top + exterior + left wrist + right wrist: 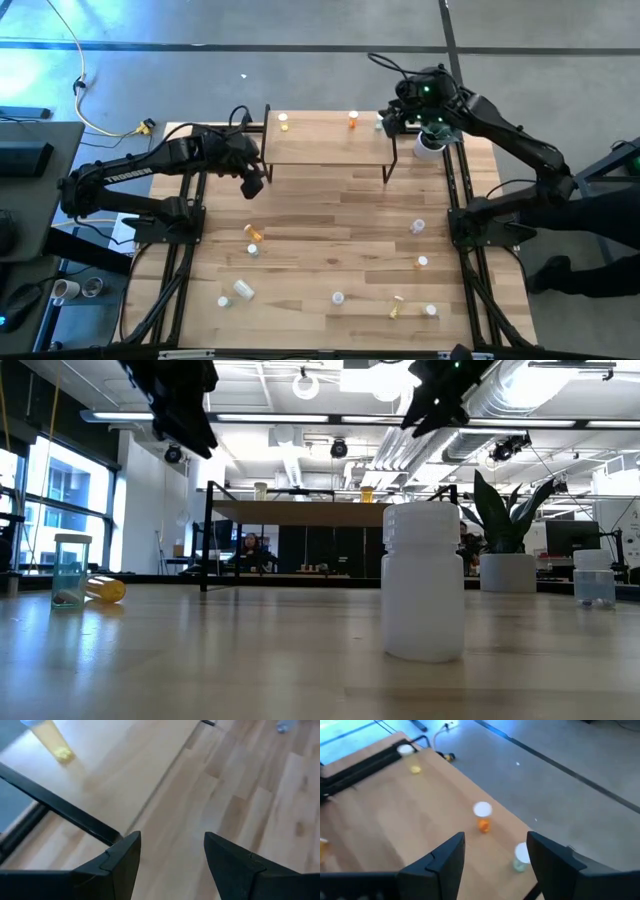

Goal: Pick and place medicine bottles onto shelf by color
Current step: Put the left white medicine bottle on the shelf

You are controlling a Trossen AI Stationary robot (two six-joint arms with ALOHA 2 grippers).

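Observation:
The light-wood shelf (325, 145) stands on black legs at the table's far side. On its top stand a yellow bottle (283, 122), an orange bottle (352, 119) and a pale green bottle (379, 122). My left gripper (252, 182) is open and empty, above the table at the shelf's near left corner; its wrist view (172, 855) shows the yellow bottle (52, 740) on the shelf beyond it. My right gripper (405, 117) is open and empty above the shelf's right end, just right of the orange bottle (482, 817) and pale green bottle (521, 856).
Several loose bottles lie or stand on the near half of the table: an orange one (254, 232), white ones (338, 297) (418, 227), a yellow one (397, 308). A potted plant (430, 140) stands right of the shelf. A white bottle (423, 580) stands close before the low camera.

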